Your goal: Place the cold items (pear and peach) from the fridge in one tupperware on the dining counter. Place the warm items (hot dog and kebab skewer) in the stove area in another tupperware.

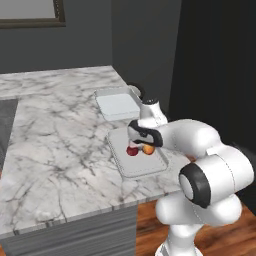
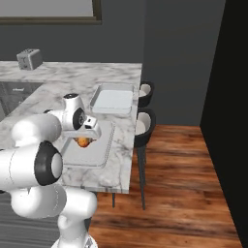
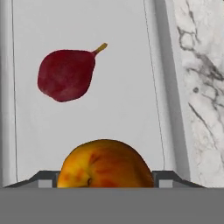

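Note:
My gripper (image 1: 147, 147) hangs over the near white tupperware (image 1: 142, 172) on the marble dining counter (image 1: 60, 130). It is shut on the orange-red peach (image 3: 105, 164), which fills the gap between the two dark fingertips (image 3: 46, 178). The peach (image 1: 148, 149) sits low over the container's floor. The dark red pear (image 3: 65, 74) lies on that floor just beyond it, stem pointing away. In the left base view the pear (image 1: 132, 150) is left of the peach. From the right base view the gripper (image 2: 83, 139) and peach (image 2: 84, 142) show above the same tupperware (image 2: 92, 162). The hot dog and kebab skewer are out of view.
A second white tupperware (image 1: 117, 105) stands further back on the counter, also seen as the far tupperware (image 2: 112, 99). Two dark stools (image 2: 144, 125) stand along the counter's right edge. A toaster (image 2: 29, 58) sits on the back counter. Bare marble stretches to the left.

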